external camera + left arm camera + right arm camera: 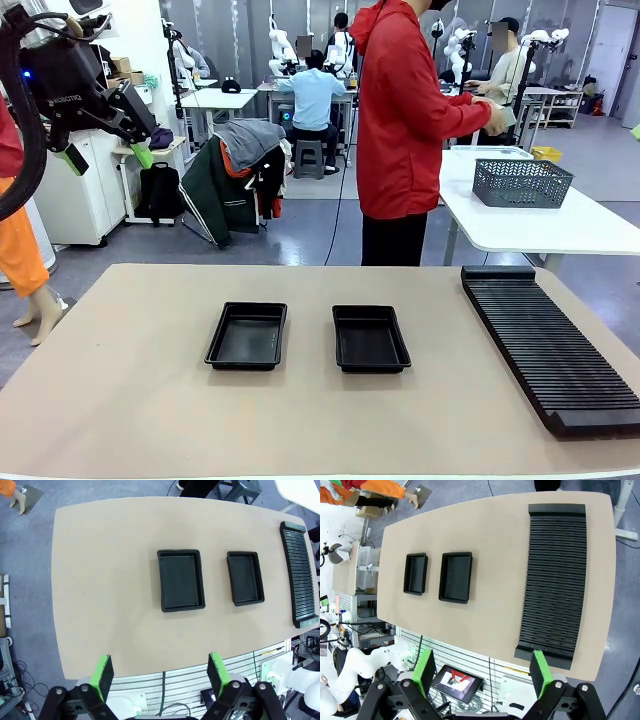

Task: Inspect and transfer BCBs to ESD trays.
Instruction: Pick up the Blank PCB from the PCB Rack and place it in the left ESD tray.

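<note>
- Evidently the task is only beginning; the left tray (247, 335) and right tray (370, 338) are both lying empty, so the step in hand is, I judge, waiting for a board to inspect.
- The left gripper (108, 158) is hovering high by the left of the table (130, 400), jaws standing wide apart and gripping nothing; the right gripper (482, 672) is hanging high too, spread wide and empty.
- The next move is calling for a board within reach; then a careful grip on its thin edges and a level descent into a tray.
- The trays are sitting side by side mid-table, not touching; the rack (550, 345) is lying along the right edge, its slots looking bare.
- The person (400, 110) is turning toward the basket (520, 183) on another table; what the basket is holding I cannot tell.
</note>
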`<action>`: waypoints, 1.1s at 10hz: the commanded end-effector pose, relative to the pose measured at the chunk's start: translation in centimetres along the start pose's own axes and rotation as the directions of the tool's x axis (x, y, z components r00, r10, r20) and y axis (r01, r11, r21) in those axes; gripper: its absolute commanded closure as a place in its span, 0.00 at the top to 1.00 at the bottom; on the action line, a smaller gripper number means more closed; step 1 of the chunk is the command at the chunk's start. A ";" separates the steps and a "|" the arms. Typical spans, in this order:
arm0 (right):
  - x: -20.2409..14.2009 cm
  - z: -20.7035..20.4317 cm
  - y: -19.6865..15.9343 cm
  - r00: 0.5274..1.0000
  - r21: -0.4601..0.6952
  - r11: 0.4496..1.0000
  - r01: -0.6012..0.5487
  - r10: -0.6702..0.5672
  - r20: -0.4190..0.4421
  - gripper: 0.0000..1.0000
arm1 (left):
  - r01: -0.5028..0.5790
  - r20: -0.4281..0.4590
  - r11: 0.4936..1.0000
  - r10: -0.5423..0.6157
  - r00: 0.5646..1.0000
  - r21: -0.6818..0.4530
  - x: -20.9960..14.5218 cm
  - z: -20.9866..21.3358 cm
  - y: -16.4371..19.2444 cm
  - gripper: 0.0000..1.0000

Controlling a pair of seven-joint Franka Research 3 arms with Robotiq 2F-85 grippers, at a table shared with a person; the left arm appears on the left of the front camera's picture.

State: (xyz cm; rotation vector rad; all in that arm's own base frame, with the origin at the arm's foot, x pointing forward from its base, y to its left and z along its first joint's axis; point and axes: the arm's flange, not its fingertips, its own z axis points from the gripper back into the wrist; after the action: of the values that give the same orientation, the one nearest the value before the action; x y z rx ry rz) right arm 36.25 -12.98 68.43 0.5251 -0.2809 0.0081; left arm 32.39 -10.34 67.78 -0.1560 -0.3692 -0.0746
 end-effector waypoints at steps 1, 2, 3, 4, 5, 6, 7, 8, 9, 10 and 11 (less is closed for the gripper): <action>-0.1 0.1 0.1 1.000 0.000 1.000 -0.001 0.001 0.002 1.00 | -0.007 0.003 1.000 0.007 1.000 0.002 0.0 0.1 0.1 1.00; -0.1 0.1 0.1 1.000 0.000 1.000 -0.001 0.001 0.002 1.00 | -0.007 0.003 1.000 0.007 1.000 0.002 0.0 0.1 0.1 1.00; -0.1 0.1 0.1 1.000 0.000 1.000 -0.001 0.001 0.002 1.00 | -0.007 0.003 1.000 0.007 1.000 0.002 0.0 0.1 0.1 1.00; -0.1 0.1 0.1 1.000 0.000 1.000 -0.001 0.001 0.002 1.00 | -0.007 0.003 1.000 0.007 1.000 0.002 0.0 0.1 0.1 1.00; -0.1 0.1 0.1 1.000 0.000 1.000 -0.001 0.001 0.002 1.00 | -0.007 0.003 1.000 0.007 1.000 0.002 0.0 0.1 0.1 1.00; -0.1 0.1 0.1 1.000 0.000 1.000 -0.001 0.001 0.002 1.00 | -0.007 0.003 1.000 0.007 1.000 0.002 0.0 0.1 0.1 1.00; -0.1 0.1 0.1 1.000 0.000 1.000 -0.001 0.001 0.002 1.00 | -0.007 0.003 1.000 0.007 1.000 0.002 0.0 0.1 0.1 1.00; -0.1 0.1 0.1 1.000 0.000 1.000 -0.001 0.001 0.002 1.00 | -0.007 0.003 1.000 0.007 1.000 0.002 0.0 0.1 0.1 1.00; -0.1 0.1 0.1 1.000 0.000 1.000 -0.001 0.001 0.002 1.00 | -0.007 0.003 1.000 0.007 1.000 0.002 0.0 0.1 0.1 1.00; -0.1 0.1 0.1 1.000 0.000 1.000 -0.001 0.001 0.002 1.00 | -0.007 0.003 1.000 0.007 1.000 0.002 0.0 0.1 0.1 1.00; -0.1 0.1 0.1 1.000 0.000 1.000 -0.001 0.001 0.002 1.00 | -0.007 0.003 1.000 0.007 1.000 0.002 0.0 0.1 0.1 1.00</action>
State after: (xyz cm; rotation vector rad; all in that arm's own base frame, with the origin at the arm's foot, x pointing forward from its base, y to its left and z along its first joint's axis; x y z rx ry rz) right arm 36.25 -12.98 68.43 0.5251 -0.2809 0.0081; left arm 32.39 -10.34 67.78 -0.1560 -0.3692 -0.0746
